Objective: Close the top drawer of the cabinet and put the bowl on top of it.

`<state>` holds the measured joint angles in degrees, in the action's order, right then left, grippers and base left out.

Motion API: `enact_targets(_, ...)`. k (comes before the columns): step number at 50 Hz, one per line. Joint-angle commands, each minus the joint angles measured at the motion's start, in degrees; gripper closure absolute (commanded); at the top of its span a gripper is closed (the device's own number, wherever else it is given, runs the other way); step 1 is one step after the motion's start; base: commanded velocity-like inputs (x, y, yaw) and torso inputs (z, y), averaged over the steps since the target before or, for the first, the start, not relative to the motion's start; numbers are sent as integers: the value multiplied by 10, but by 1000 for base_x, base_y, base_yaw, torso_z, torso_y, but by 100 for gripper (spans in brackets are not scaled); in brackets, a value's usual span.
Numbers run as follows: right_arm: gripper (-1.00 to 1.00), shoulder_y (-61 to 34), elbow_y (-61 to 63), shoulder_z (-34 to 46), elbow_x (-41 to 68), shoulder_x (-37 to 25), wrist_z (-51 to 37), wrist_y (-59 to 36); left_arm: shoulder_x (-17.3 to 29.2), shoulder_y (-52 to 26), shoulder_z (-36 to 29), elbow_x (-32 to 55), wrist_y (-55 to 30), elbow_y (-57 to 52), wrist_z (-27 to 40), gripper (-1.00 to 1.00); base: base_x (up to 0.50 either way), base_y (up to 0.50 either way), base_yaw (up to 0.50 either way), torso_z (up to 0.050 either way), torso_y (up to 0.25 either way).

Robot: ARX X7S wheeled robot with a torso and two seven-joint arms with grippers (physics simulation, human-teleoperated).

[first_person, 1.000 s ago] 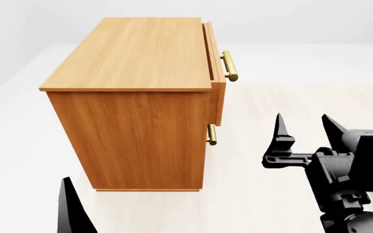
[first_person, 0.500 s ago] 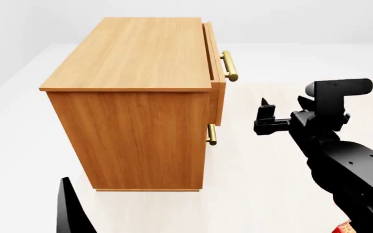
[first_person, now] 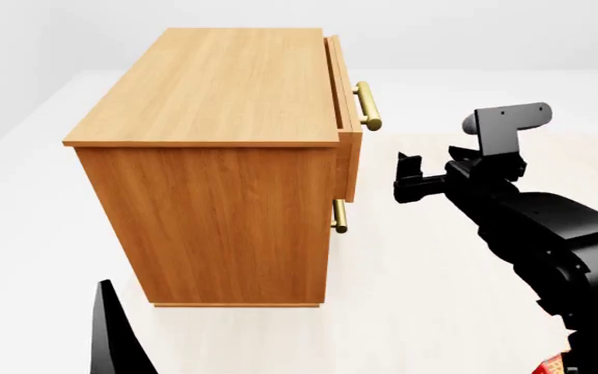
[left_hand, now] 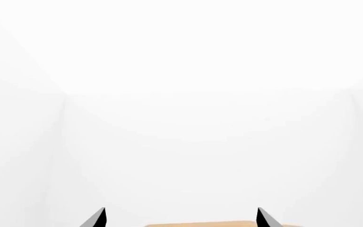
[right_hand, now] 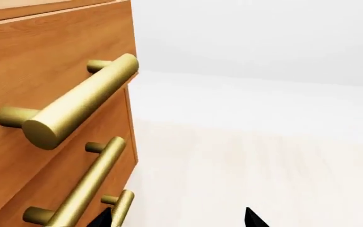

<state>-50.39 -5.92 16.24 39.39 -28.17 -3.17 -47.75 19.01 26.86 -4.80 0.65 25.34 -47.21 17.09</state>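
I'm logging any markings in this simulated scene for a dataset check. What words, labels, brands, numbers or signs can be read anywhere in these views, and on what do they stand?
None: no readable text shows in any view.
The cabinet, its top drawer and the brass handles carry only plain wood grain and bare metal.
The right gripper and the left gripper are unmarked black.
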Motion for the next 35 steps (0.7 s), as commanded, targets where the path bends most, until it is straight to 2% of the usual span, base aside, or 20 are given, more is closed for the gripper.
enact_targets(1, -100, -32, -53, 3, 6, 19, 46, 16, -9, -5, 8, -6, 2, 17, -9, -100, 0, 0, 0, 0, 0)
enact_targets(18, -100, -30, -19, 15, 33, 20, 80, 4, -6, -7, 5, -7, 1, 19, -5, -100, 0, 0, 0, 0, 0)
enact_targets(35, -100, -75, -95, 63, 3, 57, 132, 33, -1, -6, 6, -5, 3, 20, 0, -100, 0, 0, 0, 0, 0)
